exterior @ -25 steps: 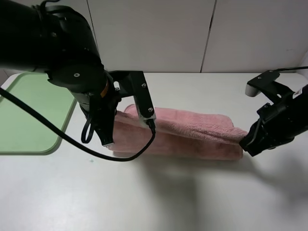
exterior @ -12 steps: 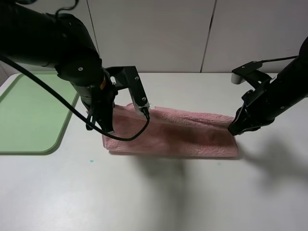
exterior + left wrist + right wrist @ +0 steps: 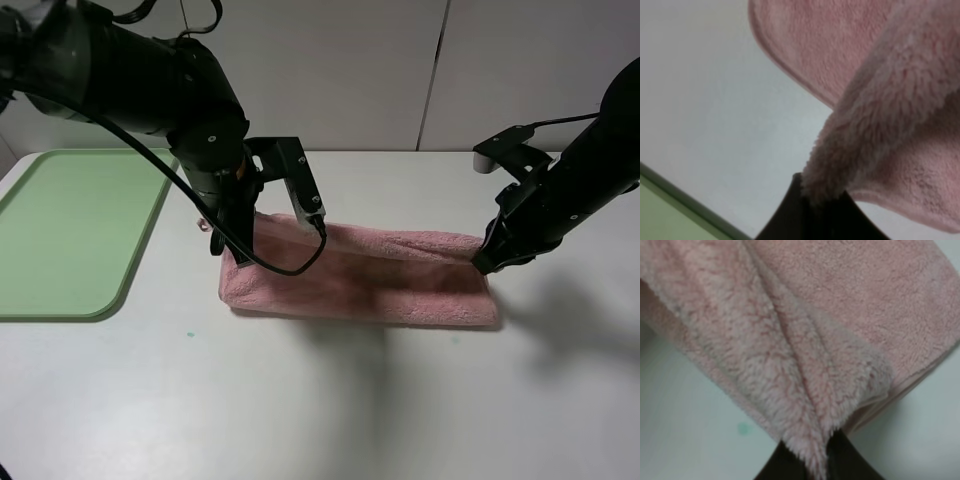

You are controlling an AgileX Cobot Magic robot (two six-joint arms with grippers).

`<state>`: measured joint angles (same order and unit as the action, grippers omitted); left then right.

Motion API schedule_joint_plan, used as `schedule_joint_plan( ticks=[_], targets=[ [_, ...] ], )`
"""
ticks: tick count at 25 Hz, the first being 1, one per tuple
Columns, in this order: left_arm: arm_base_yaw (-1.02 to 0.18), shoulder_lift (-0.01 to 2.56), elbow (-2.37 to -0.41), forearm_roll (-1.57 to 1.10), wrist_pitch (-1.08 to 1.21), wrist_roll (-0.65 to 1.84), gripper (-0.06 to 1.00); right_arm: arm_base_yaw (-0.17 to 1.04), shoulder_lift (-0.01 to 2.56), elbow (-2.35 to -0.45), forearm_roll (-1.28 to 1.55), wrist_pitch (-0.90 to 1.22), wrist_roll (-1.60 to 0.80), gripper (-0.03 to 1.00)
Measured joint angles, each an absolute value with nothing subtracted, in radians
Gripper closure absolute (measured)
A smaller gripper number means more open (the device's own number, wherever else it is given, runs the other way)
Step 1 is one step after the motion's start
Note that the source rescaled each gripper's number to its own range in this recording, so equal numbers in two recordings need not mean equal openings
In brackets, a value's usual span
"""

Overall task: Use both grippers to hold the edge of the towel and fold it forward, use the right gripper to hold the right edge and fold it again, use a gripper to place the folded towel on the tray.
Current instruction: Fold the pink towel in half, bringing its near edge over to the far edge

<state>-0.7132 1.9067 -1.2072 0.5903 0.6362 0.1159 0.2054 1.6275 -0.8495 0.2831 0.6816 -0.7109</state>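
A pink towel (image 3: 370,280) lies folded lengthwise across the white table, its upper layer lifted at both ends. My left gripper (image 3: 232,248) is shut on the towel's left edge; the left wrist view shows the fluffy edge (image 3: 860,135) pinched between the dark jaws. My right gripper (image 3: 484,262) is shut on the towel's right edge, and the right wrist view shows a gathered fold (image 3: 805,405) clamped in the jaws. The green tray (image 3: 70,235) sits at the far left, apart from the towel.
The white table (image 3: 330,400) stretches in front of the towel. A white panelled wall (image 3: 400,70) stands behind the table. A cable (image 3: 290,268) loops off the left arm over the towel. The tray's rim shows in the left wrist view (image 3: 670,200).
Both grippers have carried the towel's held edge away from the front of the table toward the back, laying the upper layer over the lower. The left arm also shifted right.
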Motion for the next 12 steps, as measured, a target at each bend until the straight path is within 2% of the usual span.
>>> schedule_joint_plan(
  ticks=[12],
  targets=[
    [-0.713,2.021,-1.288,0.602,0.590,0.121,0.94,0.126,1.631,-0.850,0.274,0.615,-0.711,0.97]
  ],
)
